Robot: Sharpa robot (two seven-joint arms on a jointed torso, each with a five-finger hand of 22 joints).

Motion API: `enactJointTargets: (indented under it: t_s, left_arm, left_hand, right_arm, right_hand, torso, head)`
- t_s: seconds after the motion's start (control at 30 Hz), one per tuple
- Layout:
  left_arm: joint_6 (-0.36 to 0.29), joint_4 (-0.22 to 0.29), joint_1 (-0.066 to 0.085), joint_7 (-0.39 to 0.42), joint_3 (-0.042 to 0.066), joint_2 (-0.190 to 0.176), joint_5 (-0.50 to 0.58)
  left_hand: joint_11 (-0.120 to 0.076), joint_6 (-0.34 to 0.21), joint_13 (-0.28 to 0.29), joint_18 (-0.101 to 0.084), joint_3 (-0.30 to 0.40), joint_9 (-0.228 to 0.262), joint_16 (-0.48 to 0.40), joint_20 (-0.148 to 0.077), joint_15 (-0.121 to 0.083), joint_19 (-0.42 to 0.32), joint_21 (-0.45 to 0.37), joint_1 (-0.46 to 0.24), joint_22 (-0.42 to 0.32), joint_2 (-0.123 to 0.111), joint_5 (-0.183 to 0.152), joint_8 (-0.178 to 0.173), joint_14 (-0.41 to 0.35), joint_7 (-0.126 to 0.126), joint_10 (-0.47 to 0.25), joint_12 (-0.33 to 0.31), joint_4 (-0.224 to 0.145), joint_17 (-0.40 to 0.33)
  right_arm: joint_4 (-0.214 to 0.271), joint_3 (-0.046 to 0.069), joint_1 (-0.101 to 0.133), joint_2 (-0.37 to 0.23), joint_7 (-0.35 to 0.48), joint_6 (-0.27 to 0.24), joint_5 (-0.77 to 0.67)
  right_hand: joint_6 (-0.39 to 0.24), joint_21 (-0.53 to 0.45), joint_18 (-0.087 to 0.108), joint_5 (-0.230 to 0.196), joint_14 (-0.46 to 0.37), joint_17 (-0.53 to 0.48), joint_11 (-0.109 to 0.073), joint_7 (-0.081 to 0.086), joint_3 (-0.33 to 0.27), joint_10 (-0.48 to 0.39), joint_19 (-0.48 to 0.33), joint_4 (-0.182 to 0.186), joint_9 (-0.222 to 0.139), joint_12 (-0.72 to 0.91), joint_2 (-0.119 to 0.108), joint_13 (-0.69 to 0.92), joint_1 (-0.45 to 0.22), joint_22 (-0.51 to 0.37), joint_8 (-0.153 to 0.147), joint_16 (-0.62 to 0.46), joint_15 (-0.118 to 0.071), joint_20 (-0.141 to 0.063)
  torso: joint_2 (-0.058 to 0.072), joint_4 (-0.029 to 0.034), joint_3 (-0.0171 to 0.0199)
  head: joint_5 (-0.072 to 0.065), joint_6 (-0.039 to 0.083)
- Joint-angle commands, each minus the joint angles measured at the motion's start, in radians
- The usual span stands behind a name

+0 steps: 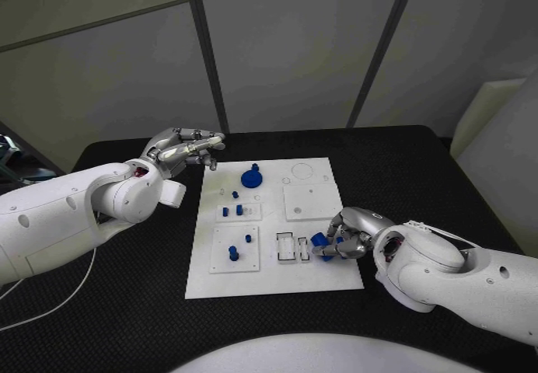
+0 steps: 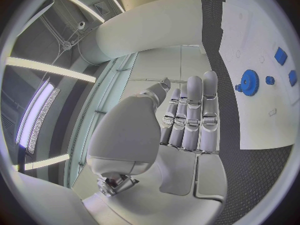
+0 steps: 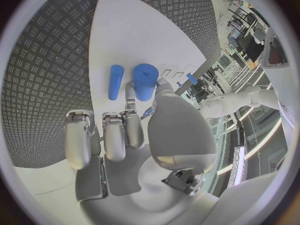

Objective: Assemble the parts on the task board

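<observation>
The white task board (image 1: 274, 276) lies in the middle of the black table. My right hand (image 1: 350, 235) hovers at the board's right edge, next to the slotted block (image 1: 294, 247). Its thumb and a finger are closing on a thick blue cylinder (image 3: 144, 81), which touches the board. A thinner blue peg (image 3: 115, 81) lies beside it on the board (image 3: 137, 30). My left hand (image 1: 183, 146) hovers off the board's far left corner with its fingers (image 2: 190, 115) stretched out and nothing in them. A blue gear (image 1: 253, 179) stands near the board's far edge, also seen as the gear (image 2: 249, 80) in the left wrist view.
Small blue pieces (image 1: 233, 210) stand in a block at the board's left middle, and a blue peg (image 1: 233, 252) stands in the near left block. A bare white square plate (image 1: 309, 200) sits on the right half. Black table (image 1: 426, 179) surrounds the board.
</observation>
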Motion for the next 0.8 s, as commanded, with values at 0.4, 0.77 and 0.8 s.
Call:
enactJointTargets:
  t_s: [0.4,0.77,0.8]
  left_arm:
    - [0.014,0.008,0.001,0.002,0.001,-0.008,0.004]
    - [0.017,0.01,0.001,0.001,0.001,-0.005,0.004]
    - [0.017,0.01,0.001,0.001,0.001,-0.005,0.004]
  left_hand:
    - [-0.002,-0.009,0.001,-0.012,-0.005,0.0,-0.003,0.0,0.002,0.004,-0.003,-0.005,-0.001,0.006,-0.001,0.006,-0.003,-0.001,-0.008,0.005,-0.001,-0.001]
    - [-0.002,-0.009,0.001,-0.012,-0.006,0.0,-0.003,0.0,0.002,0.005,-0.004,-0.005,-0.002,0.006,-0.001,0.006,-0.004,-0.001,-0.009,0.005,-0.001,-0.001]
    - [-0.002,-0.009,0.001,-0.012,-0.006,0.0,-0.003,0.0,0.002,0.005,-0.004,-0.005,-0.002,0.006,-0.001,0.006,-0.004,-0.001,-0.009,0.005,-0.001,-0.001]
  right_arm:
    - [0.012,-0.006,-0.017,-0.004,0.013,-0.175,0.0]
    - [0.056,-0.005,-0.017,-0.006,0.087,-0.33,0.053]
    - [0.059,-0.005,-0.017,-0.002,0.088,-0.332,0.056]
  right_hand:
    - [0.061,0.034,-0.023,0.142,0.106,0.263,-0.026,-0.033,0.005,0.06,0.103,-0.011,0.01,0.04,0.062,0.188,0.058,0.263,0.022,0.012,-0.02,-0.012]
    - [0.068,0.034,-0.023,0.152,0.106,0.263,-0.029,-0.036,0.002,0.066,0.103,-0.009,0.011,0.047,0.066,0.196,0.06,0.263,0.02,0.012,-0.023,-0.015]
    - [0.068,0.034,-0.023,0.153,0.106,0.263,-0.03,-0.036,0.002,0.066,0.103,-0.009,0.011,0.047,0.066,0.196,0.06,0.263,0.019,0.012,-0.023,-0.015]
  torso:
    - [-0.001,-0.0018,0.0007]
    - [-0.002,0.0013,-0.0007]
    - [-0.001,0.0015,-0.0009]
  head:
    - [0.006,-0.002]
    - [0.005,0.005]
    - [0.005,0.006]
